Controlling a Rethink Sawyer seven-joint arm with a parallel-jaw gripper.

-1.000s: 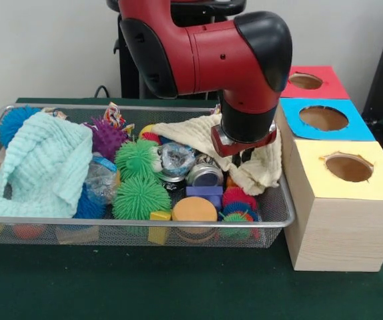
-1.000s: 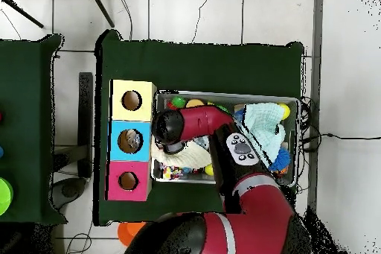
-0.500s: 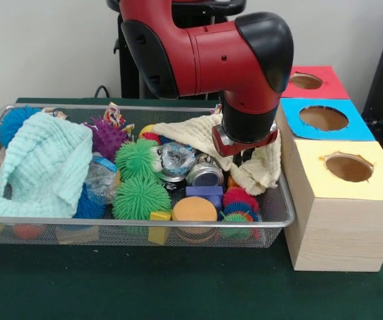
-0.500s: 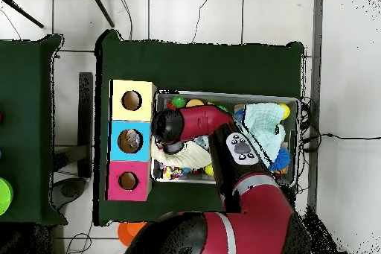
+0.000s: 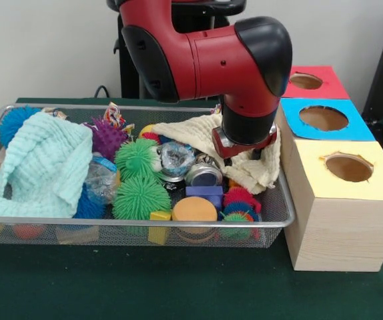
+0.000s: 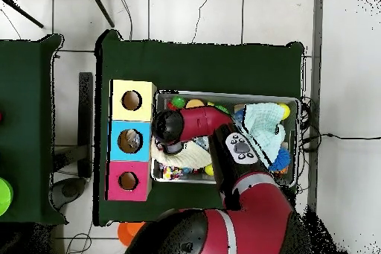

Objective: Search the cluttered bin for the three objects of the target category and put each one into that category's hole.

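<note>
The red and black arm [image 5: 211, 53] comes down over the right part of the wire bin [image 5: 138, 223], and its claw [image 5: 245, 152] sits low against the cream cloth [image 5: 248, 167] bunched at the bin's right end. The claw is mostly hidden behind the wrist and the cloth folds, but its fingers are wide apart and do not have hold of anything.

Left of the claw lie a silver tin can [image 5: 203, 175], a crumpled foil-like wrapper [image 5: 175, 160], two green spiky balls [image 5: 138, 180] and a purple spiky ball [image 5: 106, 138]. A mint-green cloth [image 5: 41, 167] covers the left of the bin.

At the right of the frame stands the wooden box [image 5: 338, 227] with a yellow hole [image 5: 349, 168], a blue hole [image 5: 323, 118] and a red hole [image 5: 305, 81].

In the overhead view the arm's wrist [image 6: 170, 128] hangs over the bin's left end, just beside the blue hole [image 6: 130, 141].
</note>
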